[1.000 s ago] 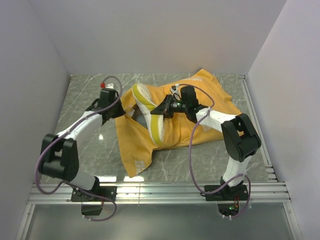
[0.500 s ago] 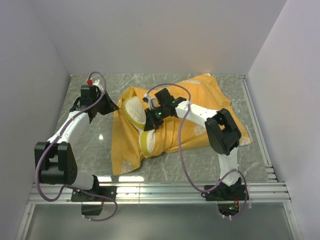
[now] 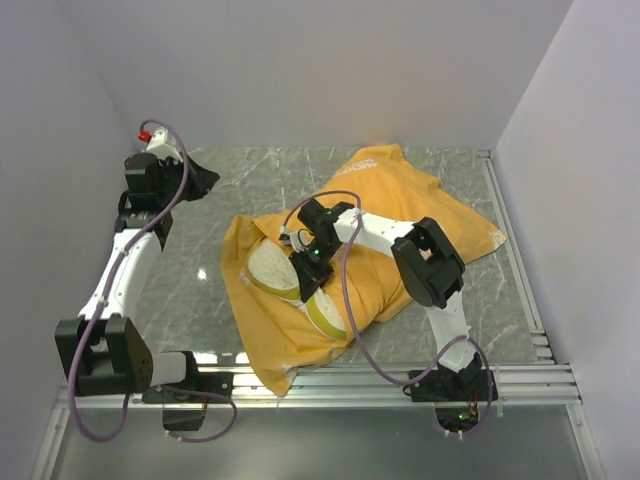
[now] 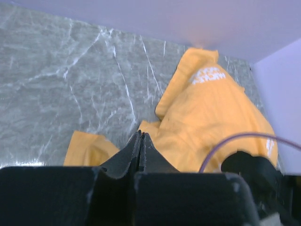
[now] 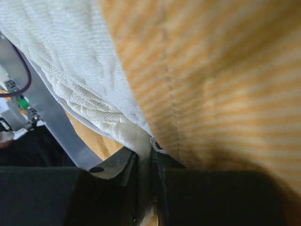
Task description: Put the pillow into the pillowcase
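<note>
The pillowcase (image 3: pixel 400 200) lies crumpled mid-table with its orange-yellow side up. The cream-white pillow (image 3: pixel 272 270) sticks out of its left part, and its yellow-green band shows toward the front. My right gripper (image 3: pixel 302 266) is shut on the pillow's edge. In the right wrist view the gripper (image 5: pixel 151 153) pinches white quilted pillow (image 5: pixel 70 70) against the striped orange pillowcase (image 5: pixel 225 70). My left gripper (image 3: pixel 208 182) is raised near the left wall, shut and empty. In its own view the gripper (image 4: pixel 140 136) is clear of the pillowcase (image 4: pixel 207 117).
The grey marble tabletop (image 3: pixel 200 300) is walled at the left, back and right. Aluminium rails run along the front edge (image 3: pixel 330 380) and the right edge (image 3: pixel 510 240). The right arm's purple cable (image 3: pixel 345 300) loops over the cloth.
My left gripper has drawn away from the pillowcase's left edge, up and back toward the left wall. My right gripper has dragged the pillow and cloth toward the front.
</note>
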